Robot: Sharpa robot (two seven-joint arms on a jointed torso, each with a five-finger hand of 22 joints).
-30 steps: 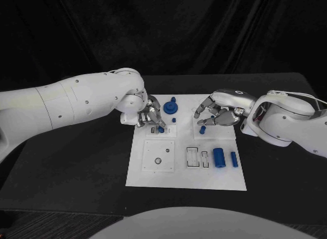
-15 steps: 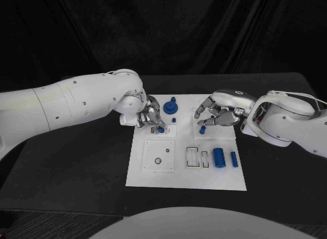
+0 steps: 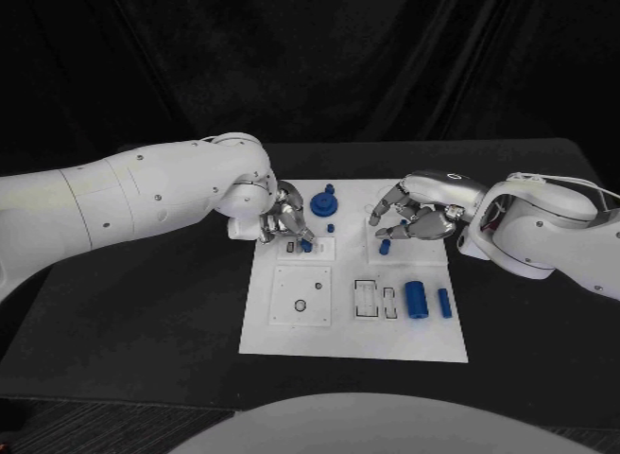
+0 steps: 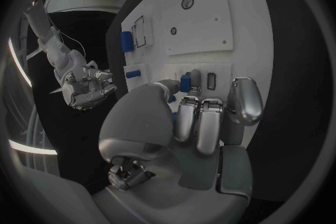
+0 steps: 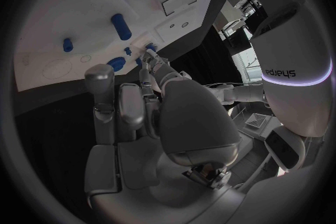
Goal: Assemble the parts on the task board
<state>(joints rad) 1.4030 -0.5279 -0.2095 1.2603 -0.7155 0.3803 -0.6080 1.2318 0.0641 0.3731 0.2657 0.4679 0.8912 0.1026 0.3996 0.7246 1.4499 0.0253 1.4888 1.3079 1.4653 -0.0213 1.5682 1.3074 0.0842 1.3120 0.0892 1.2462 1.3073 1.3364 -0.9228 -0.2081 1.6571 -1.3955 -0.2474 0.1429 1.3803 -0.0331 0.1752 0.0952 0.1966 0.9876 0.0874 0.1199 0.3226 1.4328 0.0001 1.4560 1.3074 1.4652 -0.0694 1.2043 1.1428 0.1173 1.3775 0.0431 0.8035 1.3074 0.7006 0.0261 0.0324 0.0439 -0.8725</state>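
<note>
Task board [image 3: 353, 339]: white rectangular plate, flat on the black worktop [image 3: 146, 322], centred. Blue parts on it: gear-like piece with a peg on top [image 3: 324, 201] near the far edge, small peg [image 3: 331, 228] just in front of it, another small peg [image 3: 384, 247] right of that. Thick cylinder [image 3: 415, 299] and thinner one [image 3: 444, 302] lie side by side near the right edge.

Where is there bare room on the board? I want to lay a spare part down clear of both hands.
The task board is bare along its near strip, below the square plate and large blue cylinder. The far end is crowded: the left hand and right hand flank the blue knob.
</note>
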